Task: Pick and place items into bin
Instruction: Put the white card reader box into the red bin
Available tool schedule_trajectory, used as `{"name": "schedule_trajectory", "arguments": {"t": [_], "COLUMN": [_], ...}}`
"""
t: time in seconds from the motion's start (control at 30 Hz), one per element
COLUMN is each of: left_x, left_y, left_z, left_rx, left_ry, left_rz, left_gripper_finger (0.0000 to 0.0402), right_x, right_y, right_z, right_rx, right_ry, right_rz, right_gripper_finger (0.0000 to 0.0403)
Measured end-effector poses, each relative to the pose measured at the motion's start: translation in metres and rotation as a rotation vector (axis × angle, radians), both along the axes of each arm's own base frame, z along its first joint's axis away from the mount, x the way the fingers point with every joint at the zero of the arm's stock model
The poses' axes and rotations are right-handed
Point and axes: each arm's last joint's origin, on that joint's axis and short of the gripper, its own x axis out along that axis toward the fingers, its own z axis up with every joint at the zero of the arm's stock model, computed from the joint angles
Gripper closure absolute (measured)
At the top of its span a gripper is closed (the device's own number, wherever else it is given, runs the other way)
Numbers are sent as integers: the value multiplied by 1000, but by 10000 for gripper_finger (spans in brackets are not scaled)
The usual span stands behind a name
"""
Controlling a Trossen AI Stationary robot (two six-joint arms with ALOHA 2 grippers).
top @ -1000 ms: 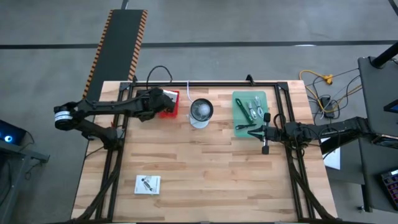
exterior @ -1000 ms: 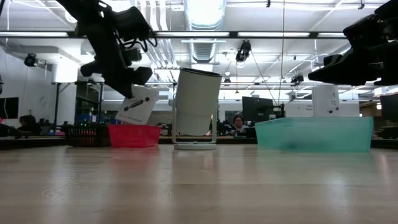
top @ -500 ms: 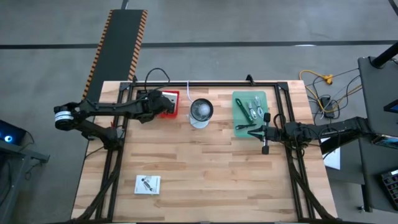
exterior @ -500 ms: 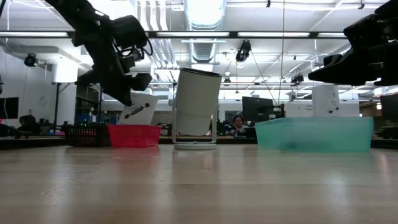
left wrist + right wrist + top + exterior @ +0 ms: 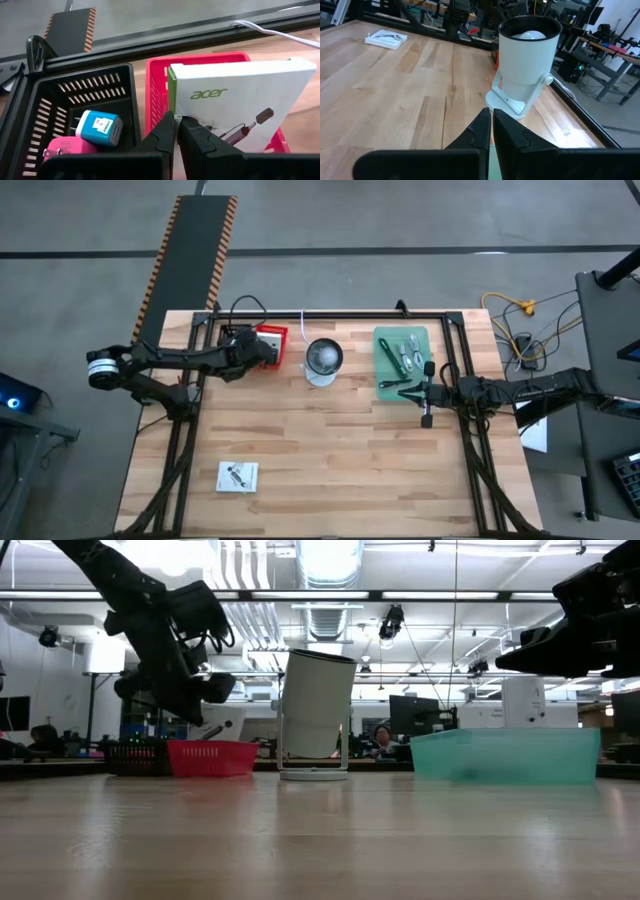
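Because its fingers pinch the white Acer card [image 5: 235, 102] by one lower edge, the left pincer [image 5: 176, 125] can tip it into the red bin [image 5: 159, 95], beside the black basket [image 5: 30, 120]. Another card [image 5: 238, 476] lies well apart on the wooden surface [image 5: 330, 450]. The right pincer [image 5: 490, 120], fingers together on nothing, waits over the green tray [image 5: 383, 350].

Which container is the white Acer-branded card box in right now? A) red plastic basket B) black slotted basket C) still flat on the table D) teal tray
A: the left wrist view shows the white Acer-branded card box leaning tilted inside the red plastic basket, with the left tool at the box's lower edge; the black slotted basket beside it holds only a blue charger and a pink item.
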Motion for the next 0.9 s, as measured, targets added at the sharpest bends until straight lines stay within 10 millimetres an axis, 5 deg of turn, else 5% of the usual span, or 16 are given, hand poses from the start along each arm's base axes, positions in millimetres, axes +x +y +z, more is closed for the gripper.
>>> {"name": "schedule_trajectory", "arguments": {"t": [0.27, 0.67, 0.9], "left_x": [2, 1, 13], "left_y": [1, 0, -5], "left_z": [3, 6, 24], "left_rx": [18, 23, -63], "left_ry": [43, 99, 70], "left_rz": [-40, -101, -360], "left_gripper_finger": [390, 241, 211], "right_x": [0, 0, 0], "right_y": [0, 0, 0], "right_z": [0, 0, 0], "right_rx": [1, 1, 2], "right_ry": [0, 0, 0], "right_rz": [0, 0, 0], "right_gripper_finger": [394, 394, 394]}}
